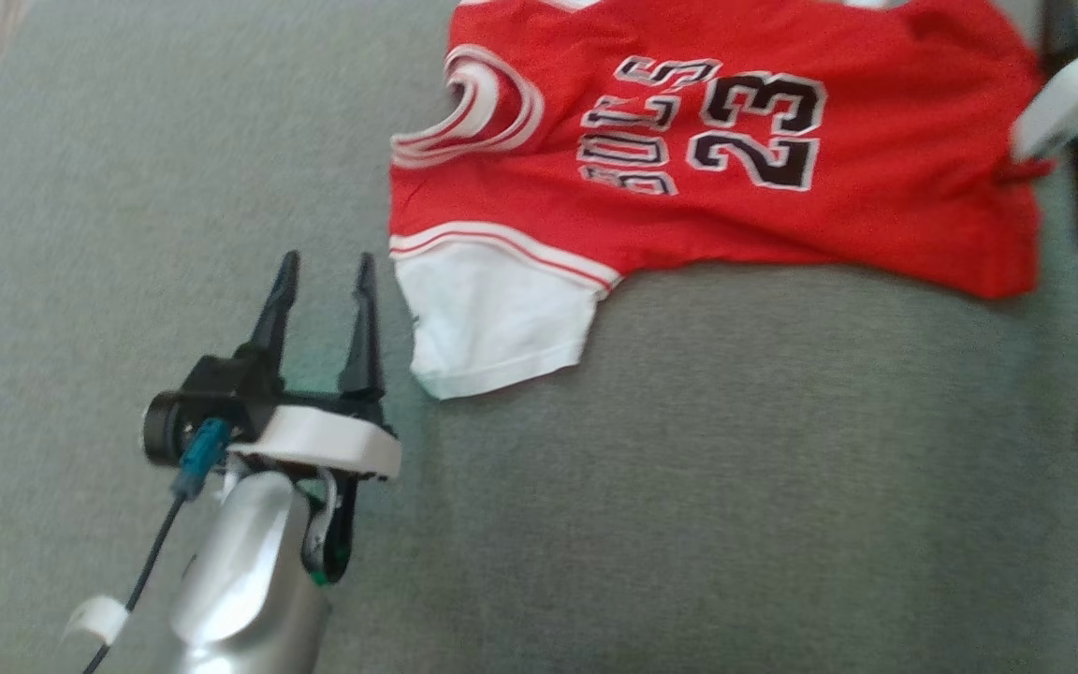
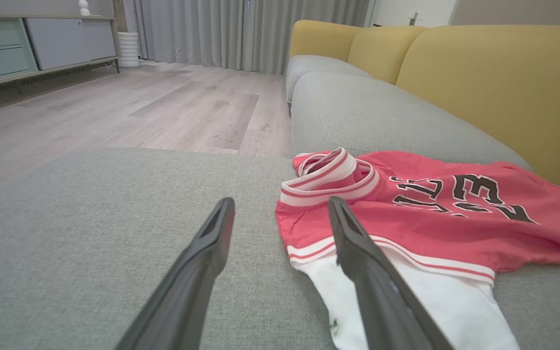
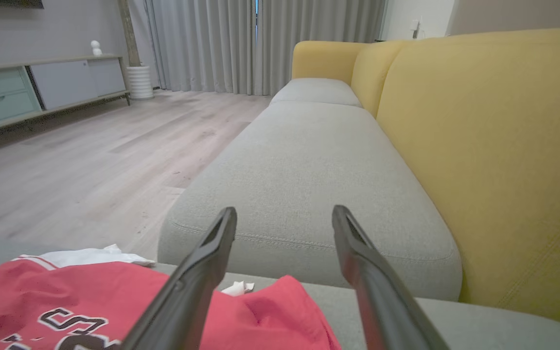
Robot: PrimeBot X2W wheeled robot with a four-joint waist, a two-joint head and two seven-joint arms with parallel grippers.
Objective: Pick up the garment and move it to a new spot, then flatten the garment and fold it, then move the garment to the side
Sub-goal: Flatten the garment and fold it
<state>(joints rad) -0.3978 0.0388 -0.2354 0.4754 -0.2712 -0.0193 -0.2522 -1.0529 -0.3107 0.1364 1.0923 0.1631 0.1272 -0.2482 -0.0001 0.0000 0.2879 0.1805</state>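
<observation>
Grey sofa seat [image 1: 689,468] carries the whole scene. On it lies the red jersey [image 1: 895,197], front up and spread fairly flat. Its long axis runs across the head view, with the collar [image 1: 478,103] at the robot's left end and the hem [image 1: 1016,234] at the right end. That hem end points toward the yellow backrest [image 3: 494,146].

A white sleeve [image 1: 492,318] sticks out from the jersey's near edge, close to the collar end. Just beside that sleeve, on the side away from the hem, sits the left end effector [image 1: 328,257]. Its fingers are spread apart, hold nothing and point along the jersey's collar end. It is close to the sleeve edge, though I cannot tell whether it touches. This arm is plainly the nearer one for the sleeve and shoulder.

The right end effector [image 3: 285,210] hangs over the jersey's hem corner, its fingers likewise apart and free of cloth. It is the nearer one for the hem.

The collar is rumpled and the near edge rises toward the hem, so smoothing looks unfinished. Likely each arm takes its own end.

A broad stretch of bare seat lies on the jersey's near side, good room for folding. Beyond the jersey's collar end the seat drops to the wooden floor [image 2: 114,107], so pulls that way need care.
</observation>
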